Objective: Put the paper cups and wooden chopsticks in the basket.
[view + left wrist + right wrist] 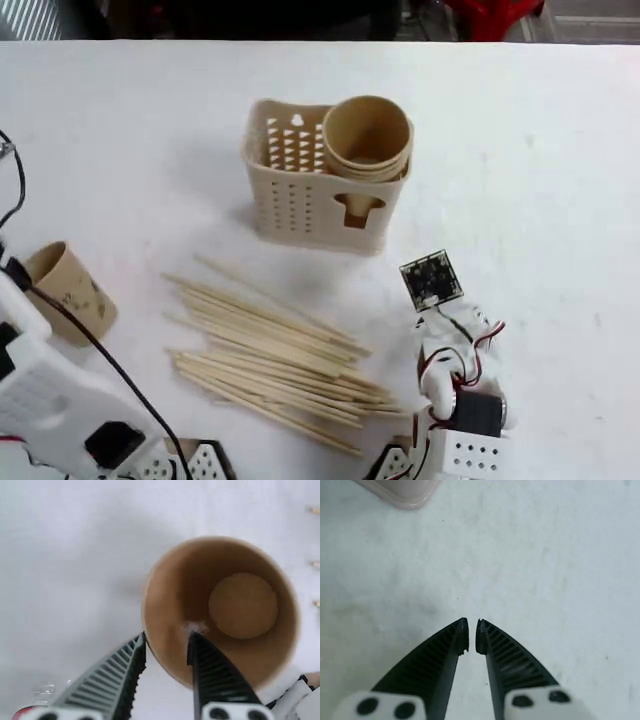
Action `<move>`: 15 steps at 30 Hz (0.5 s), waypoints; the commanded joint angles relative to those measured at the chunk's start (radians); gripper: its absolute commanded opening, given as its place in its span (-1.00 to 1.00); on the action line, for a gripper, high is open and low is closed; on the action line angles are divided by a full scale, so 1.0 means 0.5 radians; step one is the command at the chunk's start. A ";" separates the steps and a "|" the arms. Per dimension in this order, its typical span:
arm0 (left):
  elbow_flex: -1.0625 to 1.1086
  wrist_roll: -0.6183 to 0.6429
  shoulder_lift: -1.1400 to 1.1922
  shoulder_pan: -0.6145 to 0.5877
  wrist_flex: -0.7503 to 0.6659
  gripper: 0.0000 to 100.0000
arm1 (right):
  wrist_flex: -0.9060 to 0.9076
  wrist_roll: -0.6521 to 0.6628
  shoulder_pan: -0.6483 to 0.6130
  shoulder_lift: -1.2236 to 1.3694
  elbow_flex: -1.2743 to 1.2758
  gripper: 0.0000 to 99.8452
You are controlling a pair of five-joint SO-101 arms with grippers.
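While the right jaws rest near-shut, empty, the left jaws are open astride the rim of the brown paper cup: likely light, crushable.

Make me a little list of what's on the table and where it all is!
basket: beige perforated plastic basket, upright, mid-table
in basket: stack of brown paper cups
loose cup: single brown paper cup, at left end effector
chopsticks: pile of pale wooden chopsticks on white table
right end effector: shut, empty, over bare table
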 commanded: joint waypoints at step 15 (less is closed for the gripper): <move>0.190 -0.080 -0.272 -0.017 0.052 -0.68 | -0.032 -0.015 -0.005 -0.011 0.015 -0.91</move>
